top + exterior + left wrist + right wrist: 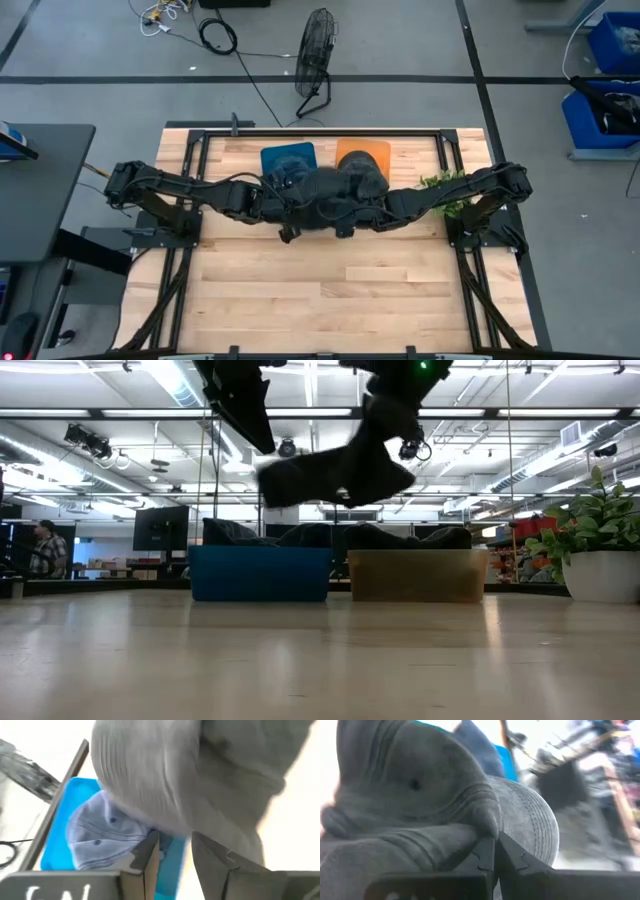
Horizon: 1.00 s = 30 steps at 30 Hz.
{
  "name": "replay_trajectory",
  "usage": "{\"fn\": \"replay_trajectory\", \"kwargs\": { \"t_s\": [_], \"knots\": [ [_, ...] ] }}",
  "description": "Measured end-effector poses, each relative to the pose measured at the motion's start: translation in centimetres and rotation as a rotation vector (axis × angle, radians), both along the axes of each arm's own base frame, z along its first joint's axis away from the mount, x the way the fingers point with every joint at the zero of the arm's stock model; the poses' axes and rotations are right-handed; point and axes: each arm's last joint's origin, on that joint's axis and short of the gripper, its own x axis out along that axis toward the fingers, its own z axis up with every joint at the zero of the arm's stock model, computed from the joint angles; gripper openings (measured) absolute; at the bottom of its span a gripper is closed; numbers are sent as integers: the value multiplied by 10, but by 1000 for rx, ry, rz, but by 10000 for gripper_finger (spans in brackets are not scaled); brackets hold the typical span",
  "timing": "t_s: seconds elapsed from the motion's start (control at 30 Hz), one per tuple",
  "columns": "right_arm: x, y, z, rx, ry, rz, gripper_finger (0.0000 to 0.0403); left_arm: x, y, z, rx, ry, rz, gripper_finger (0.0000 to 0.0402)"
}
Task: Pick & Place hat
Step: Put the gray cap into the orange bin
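Note:
A dark grey hat [322, 190] hangs in the air between my two grippers, in front of a blue bin [288, 158] and an orange bin [362, 155]. In the low view the hat [335, 478] floats well above the table. My right gripper [495, 852] is shut on it. My left gripper [175, 855] is open right at the hat's left end [175, 775]; whether it touches I cannot tell. A pale blue cap [100, 835] lies in the blue bin. My right gripper pinches a fold of the hat's cloth [480, 827] between its two fingers, coming from the table's right side. The hat is lifted clear of the table and sags below and to the left of the fingers [390, 435].
Both bins [258, 575] [418, 575] stand side by side at the table's far edge with dark hats heaped in them. A potted plant [595, 550] stands at the far right. The bare wooden table [320, 290] stretches toward the near edge.

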Motion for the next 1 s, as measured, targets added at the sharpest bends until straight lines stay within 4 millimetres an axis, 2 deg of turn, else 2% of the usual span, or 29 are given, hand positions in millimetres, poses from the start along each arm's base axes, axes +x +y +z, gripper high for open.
{"fn": "replay_trajectory", "kwargs": {
  "t_s": [0.2, 0.37, 0.5, 0.63, 0.73, 0.87, 1.0],
  "knots": [
    [-16, -19, -3, -172, 136, -162, 4, -3, 1, -1, 29, 26, 11, 130],
    [-31, -47, -5, -164, 241, -286, 4, -9, 3, -4, 84, 97, 29, 131],
    [-42, -69, 8, -149, 227, -355, 4, -14, 4, -5, 114, 161, 21, 131],
    [-53, -88, 26, -18, 156, -351, 4, -15, 4, -6, 115, 173, 24, 131],
    [-58, -105, 33, 75, 109, -354, 4, -15, 4, -6, 115, 174, 25, 131],
    [-60, -123, 31, 134, 112, -376, 4, -15, 4, -6, 114, 175, 25, 131],
    [-58, -131, 23, 187, 187, -292, 4, -16, 4, -6, 115, 179, 25, 131]
  ]
}}
